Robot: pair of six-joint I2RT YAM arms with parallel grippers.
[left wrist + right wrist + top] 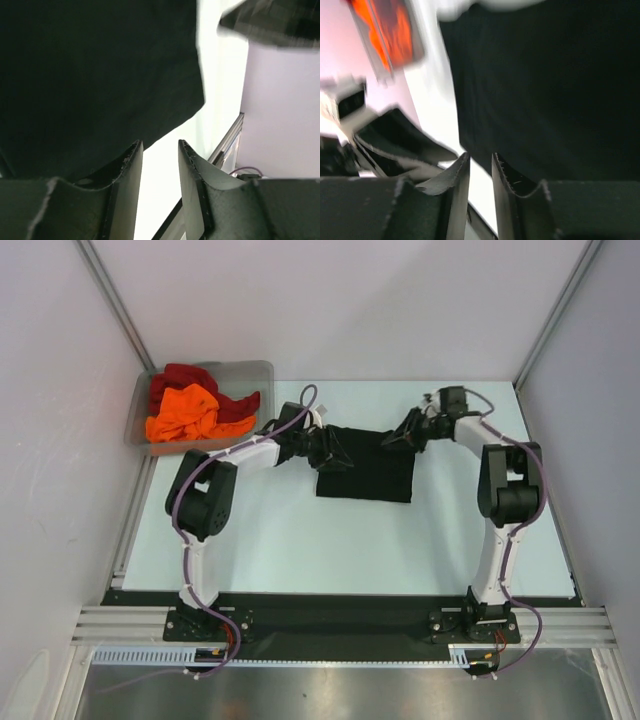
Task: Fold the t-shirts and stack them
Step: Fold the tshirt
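The black t-shirt (366,468) lies folded into a rough rectangle in the middle of the table. My left gripper (332,451) is at its upper left edge. In the left wrist view the gripper (159,145) is open and empty, with the black cloth (90,75) just beyond its left finger. My right gripper (394,438) is at the shirt's upper right edge. In the right wrist view it (480,156) is slightly open and empty, with the black cloth (545,85) beside its right finger. The orange t-shirt (182,413) and the dark red t-shirt (186,378) lie crumpled in the bin.
The clear grey plastic bin (258,370) stands at the table's far left corner, beyond the left arm. White walls enclose the table on three sides. A metal rail (130,525) runs along the left edge. The right arm's gripper shows blurred in the left wrist view (270,22).
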